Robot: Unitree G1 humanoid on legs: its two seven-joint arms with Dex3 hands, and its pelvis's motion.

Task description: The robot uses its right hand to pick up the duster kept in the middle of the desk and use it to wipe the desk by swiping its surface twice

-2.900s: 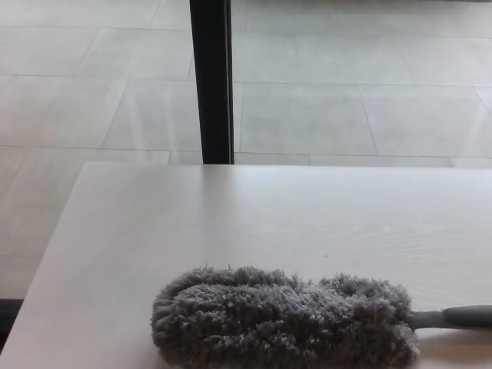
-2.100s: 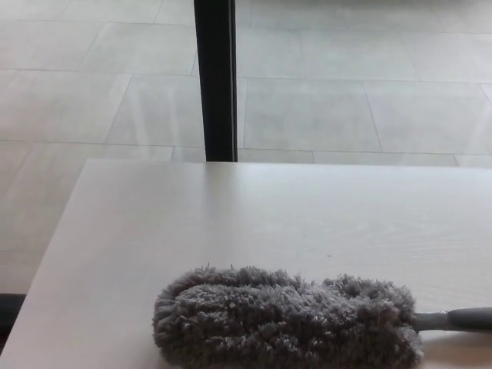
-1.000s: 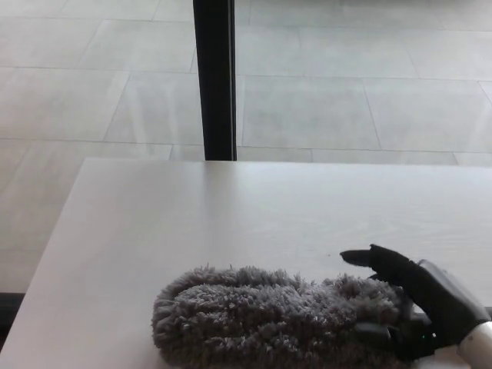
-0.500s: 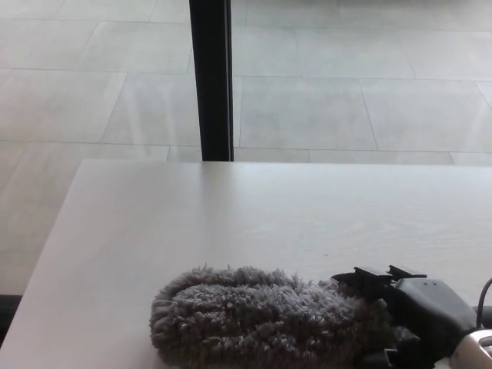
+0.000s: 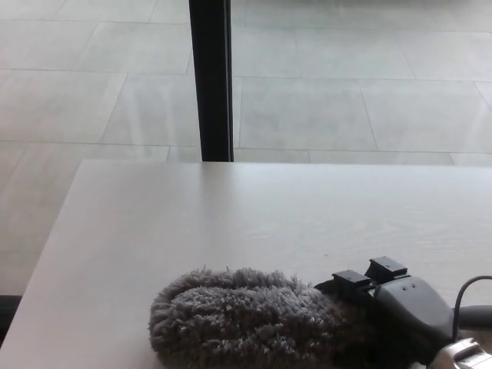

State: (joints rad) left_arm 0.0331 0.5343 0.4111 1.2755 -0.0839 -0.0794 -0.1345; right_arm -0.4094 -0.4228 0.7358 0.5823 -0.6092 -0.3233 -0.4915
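From my head camera, my right hand (image 5: 396,307) sits at the lower right, its back turned up toward me and its fingers (image 5: 361,278) curled down over the near end of the grey duster (image 5: 254,323), right where the fluffy head meets the handle; I cannot tell whether they have actually closed on it. The duster's fluffy head stretches away to the left of my hand, lying flat on the pale desk (image 5: 231,207), and a short piece of its grey handle (image 5: 477,314) shows just to the right of my hand. Beyond my hand, past the desk's far edge, a black post (image 5: 211,77) stands upright against the tiled floor (image 5: 346,84).
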